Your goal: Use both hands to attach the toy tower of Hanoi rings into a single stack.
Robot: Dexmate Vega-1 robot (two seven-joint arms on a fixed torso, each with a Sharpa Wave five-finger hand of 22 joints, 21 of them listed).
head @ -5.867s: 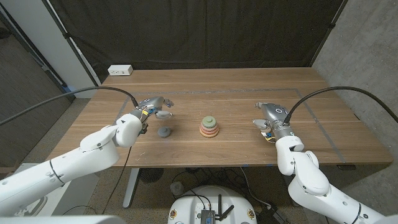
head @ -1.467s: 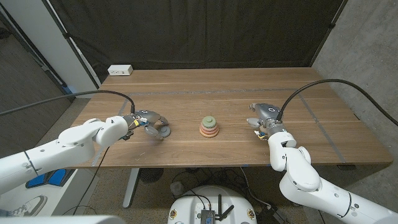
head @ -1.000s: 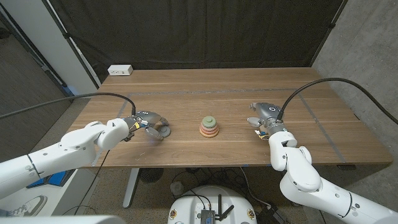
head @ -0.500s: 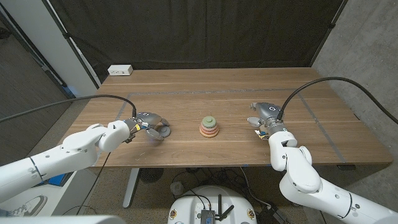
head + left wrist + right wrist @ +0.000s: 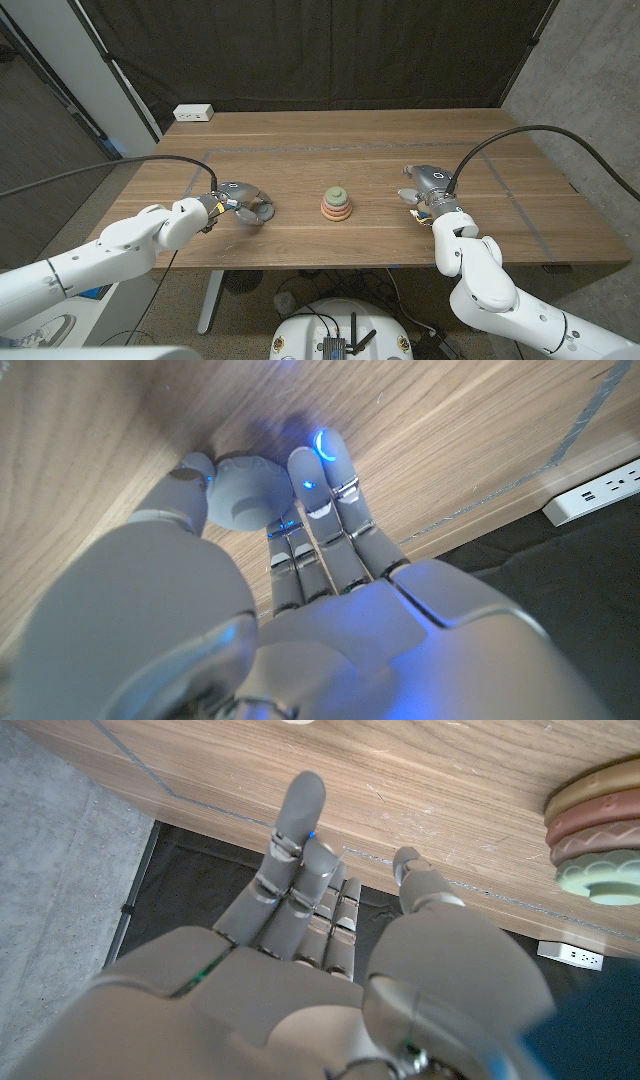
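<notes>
I am closing my left hand (image 5: 243, 201) on the loose grey-blue ring (image 5: 262, 211), which is sitting on the wooden table (image 5: 500, 150) left of centre. In the left wrist view the thumb and fingers (image 5: 330, 480) are bracketing the ring (image 5: 243, 498) on 2 sides and appear to be touching it, so I am judging it pinched but not yet lifted. Further right, near the middle, the ring stack (image 5: 336, 203) is standing upright, with orange, pink and green tiers. It lies directly right of the held ring, well apart, so I am planning a straight carry to the right. My right hand (image 5: 425, 190) is waiting right of the stack, fingers loosely apart, holding nothing.
</notes>
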